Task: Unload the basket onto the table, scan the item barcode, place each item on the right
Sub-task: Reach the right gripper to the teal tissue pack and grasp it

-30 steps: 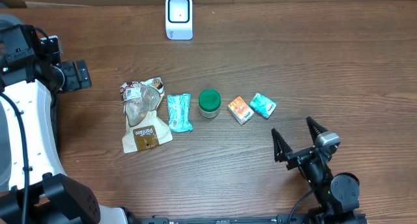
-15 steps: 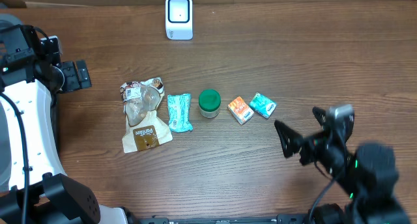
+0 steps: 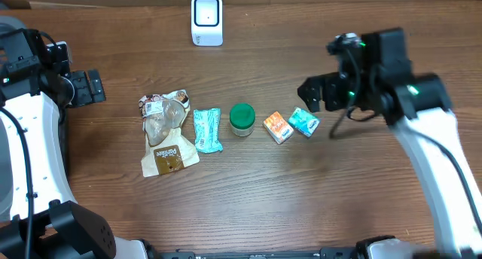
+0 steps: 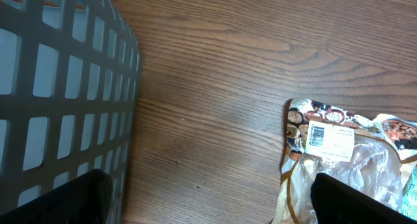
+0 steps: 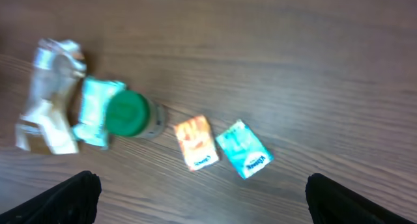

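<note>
Mid table (image 3: 248,206) taken up by close item row, bag (image 3: 164,135) thru teal box (image 3: 303,122); open wood left btwn row & scanner (image 3: 206,19).

A wooden table (image 3: 301,206) bears a white scanner (image 3: 206,19), snack bag (image 3: 164,131), teal pouch (image 3: 206,129), green-lidded jar (image 3: 242,118), orange packet (image 3: 277,127), teal packet (image 3: 303,122).

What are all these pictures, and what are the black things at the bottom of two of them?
This is a robot with two arms at a wooden table. One picture looks down from above. The other two come from small cameras on the wrists, so those black shapes are the robot's own fingers. On the table lie a snack bag, a teal packet, a green-lidded jar, an orange box and a teal box. A white scanner stands at the far edge. The left wrist camera also sees a grey basket. The left gripper and right gripper are open and hold nothing.
</note>
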`<state>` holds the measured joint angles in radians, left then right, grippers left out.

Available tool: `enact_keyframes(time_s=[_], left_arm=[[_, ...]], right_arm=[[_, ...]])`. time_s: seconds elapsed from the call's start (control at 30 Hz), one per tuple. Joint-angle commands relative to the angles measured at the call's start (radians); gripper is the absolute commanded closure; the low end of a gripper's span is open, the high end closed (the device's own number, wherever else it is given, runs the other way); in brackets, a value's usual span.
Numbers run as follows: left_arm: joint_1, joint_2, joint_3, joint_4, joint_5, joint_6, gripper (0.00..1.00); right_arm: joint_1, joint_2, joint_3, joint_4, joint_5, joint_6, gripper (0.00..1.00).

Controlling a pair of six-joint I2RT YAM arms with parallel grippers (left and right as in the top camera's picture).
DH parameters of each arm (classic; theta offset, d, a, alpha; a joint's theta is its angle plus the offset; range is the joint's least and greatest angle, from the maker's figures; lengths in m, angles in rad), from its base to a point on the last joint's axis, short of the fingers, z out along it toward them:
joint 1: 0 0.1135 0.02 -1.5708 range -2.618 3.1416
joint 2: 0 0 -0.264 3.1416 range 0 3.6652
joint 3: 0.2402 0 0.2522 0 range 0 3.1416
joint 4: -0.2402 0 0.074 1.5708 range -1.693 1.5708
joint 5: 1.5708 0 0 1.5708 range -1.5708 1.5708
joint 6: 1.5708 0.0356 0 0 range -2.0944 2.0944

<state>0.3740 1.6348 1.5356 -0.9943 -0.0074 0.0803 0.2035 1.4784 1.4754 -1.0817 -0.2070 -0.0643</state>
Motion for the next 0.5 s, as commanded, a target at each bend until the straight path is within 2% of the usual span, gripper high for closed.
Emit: enact_keyframes(time_s=[0.0, 0.17, 0.2, 0.33, 0.47], left_arm=[[0.011, -0.005, -0.009, 0.005, -0.007, -0.014, 0.00], [0.011, -0.005, -0.009, 0.004, -0.007, -0.014, 0.01], [0.011, -0.005, -0.009, 0.004, -0.007, -0.014, 0.01], [0.011, -0.005, -0.009, 0.004, -0.007, -0.014, 0.00], [0.011, -0.005, -0.009, 0.004, -0.007, -0.014, 0.00]], right_arm=[[-0.006, 0.102, 0.022, 0.002, 0.077, -0.023, 0.03], [-0.050, 0.288, 0.022, 0.006, 0.063, -0.076, 0.25], [-0.062, 0.318, 0.022, 0.010, 0.052, -0.076, 0.34], [-0.102, 0.423, 0.022, 0.013, -0.028, -0.101, 0.55], [-0.126, 0.489, 0.021, 0.023, -0.105, -0.170, 0.57]])
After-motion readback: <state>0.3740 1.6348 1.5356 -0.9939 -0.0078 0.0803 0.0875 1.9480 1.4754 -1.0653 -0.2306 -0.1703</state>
